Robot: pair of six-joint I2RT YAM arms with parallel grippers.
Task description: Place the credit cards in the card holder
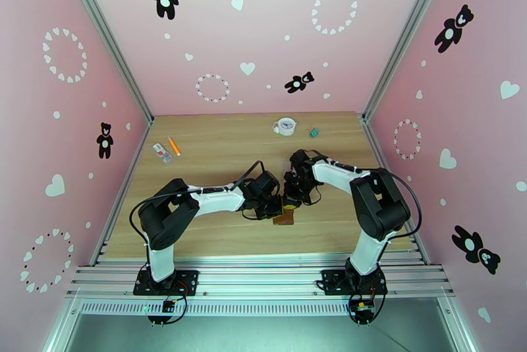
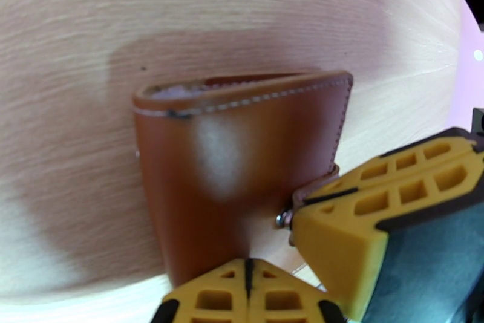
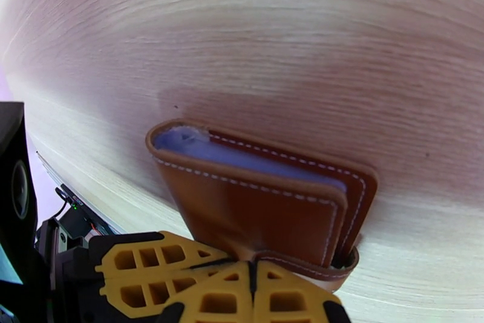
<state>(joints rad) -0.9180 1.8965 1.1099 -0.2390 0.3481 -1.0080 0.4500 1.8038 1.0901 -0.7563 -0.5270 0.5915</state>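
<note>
Over the wooden desk [image 1: 217,149], the left end effector [image 2: 248,285] and right end effector [image 3: 251,288] are both closed tight, pinching the brown card holder [image 2: 181,197].

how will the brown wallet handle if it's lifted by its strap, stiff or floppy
The card holder is probably fairly stiff: its thick stitched leather walls keep a clean folded shape. The thin strap likely flexes, so the body may swing. Its glossy leather could slip.

Tan-brown card holder [image 2: 242,155] with pale stitching, pale lilac-blue credit cards [image 3: 242,158] inside. Light wood-grain counter [image 1: 217,149]. Pink walls [image 1: 263,30] with white hearts and black bears. Left hand [image 2: 248,285] and right hand [image 3: 251,288] are yellow with black trim.
</note>
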